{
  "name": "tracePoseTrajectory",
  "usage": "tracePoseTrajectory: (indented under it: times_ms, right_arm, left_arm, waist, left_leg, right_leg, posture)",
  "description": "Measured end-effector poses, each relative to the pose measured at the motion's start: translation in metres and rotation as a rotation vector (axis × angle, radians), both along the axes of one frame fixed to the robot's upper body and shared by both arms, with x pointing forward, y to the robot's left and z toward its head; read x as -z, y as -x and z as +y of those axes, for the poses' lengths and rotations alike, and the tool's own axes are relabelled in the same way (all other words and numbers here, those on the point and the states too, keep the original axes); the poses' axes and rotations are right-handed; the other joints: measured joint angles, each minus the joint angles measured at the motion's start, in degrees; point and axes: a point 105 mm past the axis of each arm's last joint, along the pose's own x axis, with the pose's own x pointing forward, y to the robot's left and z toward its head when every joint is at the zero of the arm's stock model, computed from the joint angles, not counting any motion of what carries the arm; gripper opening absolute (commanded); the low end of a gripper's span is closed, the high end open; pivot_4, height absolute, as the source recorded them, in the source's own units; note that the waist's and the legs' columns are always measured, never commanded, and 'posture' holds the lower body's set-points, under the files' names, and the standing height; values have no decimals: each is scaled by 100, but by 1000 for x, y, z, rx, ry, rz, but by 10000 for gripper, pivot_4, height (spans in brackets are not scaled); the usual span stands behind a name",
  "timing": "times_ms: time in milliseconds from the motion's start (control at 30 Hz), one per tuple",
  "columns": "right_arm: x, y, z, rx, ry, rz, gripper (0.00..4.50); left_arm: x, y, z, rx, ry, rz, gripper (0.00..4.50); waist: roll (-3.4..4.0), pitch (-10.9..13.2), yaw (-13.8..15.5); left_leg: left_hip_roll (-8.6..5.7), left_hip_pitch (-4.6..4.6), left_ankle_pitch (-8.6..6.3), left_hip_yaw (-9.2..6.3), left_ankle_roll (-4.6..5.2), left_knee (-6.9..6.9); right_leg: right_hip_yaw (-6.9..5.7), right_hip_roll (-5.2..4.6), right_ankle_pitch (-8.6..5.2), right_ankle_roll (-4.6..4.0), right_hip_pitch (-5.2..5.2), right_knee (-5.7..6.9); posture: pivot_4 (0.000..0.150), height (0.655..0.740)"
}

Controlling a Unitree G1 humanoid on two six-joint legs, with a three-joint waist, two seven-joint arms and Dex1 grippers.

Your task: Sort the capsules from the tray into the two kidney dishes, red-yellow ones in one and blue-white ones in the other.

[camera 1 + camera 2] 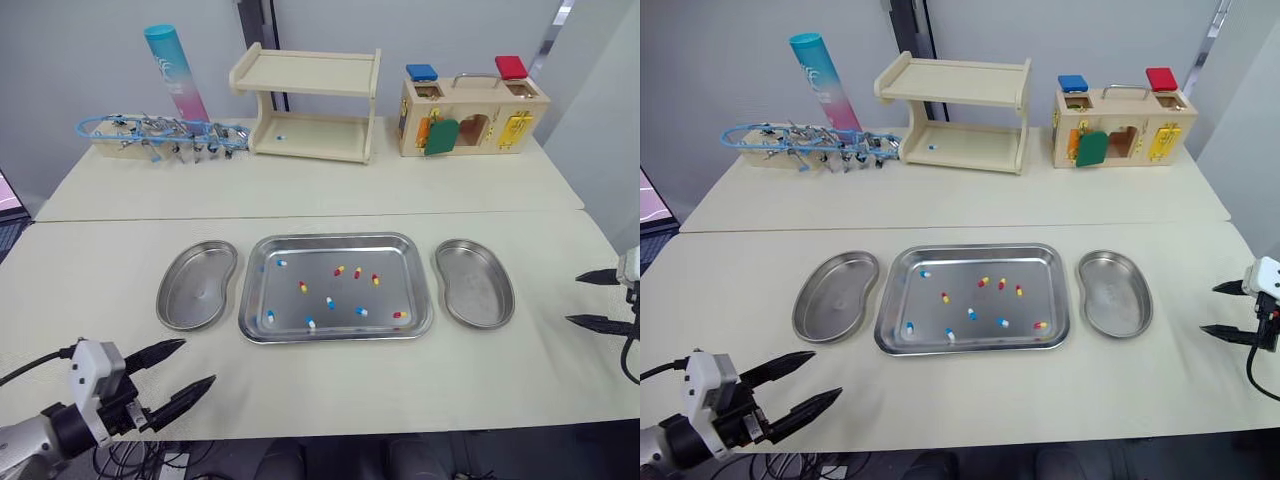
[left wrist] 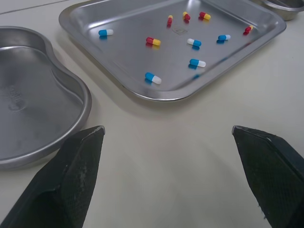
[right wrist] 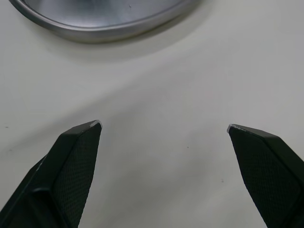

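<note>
1. Red-yellow capsules (image 1: 339, 270) and blue-white capsules (image 1: 329, 302) are scattered in the rectangular steel tray (image 1: 390, 255).
2. The tray is flanked by the left steel kidney dish (image 1: 198, 286) and the right steel kidney dish (image 1: 474, 283).
3. The left gripper (image 1: 198, 362) is held over the cream table (image 1: 300, 190), fingers spread wide.
4. The right gripper (image 1: 573, 298) is held wide too, apart from the right steel kidney dish.

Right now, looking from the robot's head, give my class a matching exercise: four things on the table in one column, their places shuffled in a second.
Things
1. tray
2. tube
3. shelf
4. wooden box

Places
a. back right
b. front middle
c. back middle
d. back left

Pairs: 1-b, 2-d, 3-c, 4-a
</note>
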Motion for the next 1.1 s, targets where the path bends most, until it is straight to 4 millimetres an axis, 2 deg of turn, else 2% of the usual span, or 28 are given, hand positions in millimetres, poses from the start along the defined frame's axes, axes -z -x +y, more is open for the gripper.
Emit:
tracePoseTrajectory:
  times_ms: [67, 100, 200, 267, 300, 467, 567, 633, 733, 833, 933, 1100]
  right_arm:
    - [-13, 0, 15, -58, -16, 2, 45000]
    - [-22, -3, 30, -107, -31, -12, 45000]
    - [-47, -7, 80, -261, -79, -67, 45000]
    - [-55, -5, 119, -355, -130, -88, 45000]
    - [-55, -2, 140, -410, -153, -79, 45000]
    - [-45, 2, 217, -529, -224, -34, 45000]
    - [-44, 0, 246, -574, -241, -40, 45000]
    - [-42, -5, 273, -612, -252, -52, 45000]
    - [-31, -3, 302, -669, -248, -21, 45000]
    - [-18, 1, 338, -732, -256, 0, 35524]
    - [-7, 0, 360, -737, -251, -3, 25166]
    - [5, -9, 384, -713, -235, -40, 25166]
  left_arm:
    - [2, 1, 1, 2, -3, 8, 44564]
    - [4, 2, 3, 0, -3, 9, 44564]
    - [13, 5, 11, -24, 4, 10, 44564]
    - [22, 12, 18, -41, 10, 28, 44564]
    - [26, 15, 20, -48, 14, 33, 44564]
    - [29, 17, 25, -64, 2, 2, 44564]
    - [27, 16, 24, -57, 4, -15, 44564]
    - [25, 14, 22, -43, 11, -30, 44564]
    - [24, 14, 21, -25, 17, -42, 44564]
    - [28, 12, 21, -12, 28, -46, 45000]
    - [33, 11, 23, -10, 33, -42, 45000]
    - [36, 10, 19, 11, 37, -38, 45000]
  waist:
    - [9, -5, -22]
    - [14, -8, -37]
    - [15, -9, -38]
    - [7, -8, -15]
    - [1, -6, 10]
    - [-15, -1, 143]
    - [-20, -3, 210]
    - [-23, -5, 209]
    - [-28, -7, 211]
    - [-28, -7, 186]
    - [-36, -12, 176]
    - [-41, -15, 158]
  left_leg:
    - [1, 8, 0, 3, 0, 0]
    - [4, 12, 0, 3, 0, -1]
    - [10, 29, -1, 0, 0, -7]
    - [10, 26, -1, -4, 0, -8]
    - [10, 24, -1, -6, 0, -7]
    - [10, 20, -1, -13, 0, -2]
    - [9, 10, -1, -18, -1, -3]
    - [12, 1, 0, -20, -1, -3]
    - [15, -19, 0, -22, -2, -3]
    - [17, -21, 0, -24, -2, -5]
    - [18, -21, 0, -25, -2, -4]
    - [23, -19, 0, -29, -2, -4]
  right_leg:
    - [4, 2, 0, 0, 5, 0]
    - [4, 5, 0, 0, 9, 0]
    - [1, 11, -1, -2, 27, -3]
    - [-3, 12, -1, -3, 27, -6]
    - [-4, 12, -1, -3, 27, -7]
    - [-11, 11, 1, -5, 23, -6]
    - [-17, 11, 1, -5, 14, -8]
    - [-18, 15, 3, -9, -4, -2]
    - [-20, 17, 4, -10, -23, -3]
    - [-21, 20, 4, -11, -29, -1]
    - [-22, 21, 4, -11, -28, -2]
    - [-23, 28, 6, -14, -30, 2]
  posture:
    - [1500, 7400]
    - [1500, 7400]
    - [1500, 7400]
    - [1500, 7400]
    - [1500, 7400]
    - [1500, 7400]
    - [1500, 7400]
    - [1500, 7400]
    - [1500, 7400]
    - [1500, 7400]
    - [1500, 7400]
    - [1500, 7400]
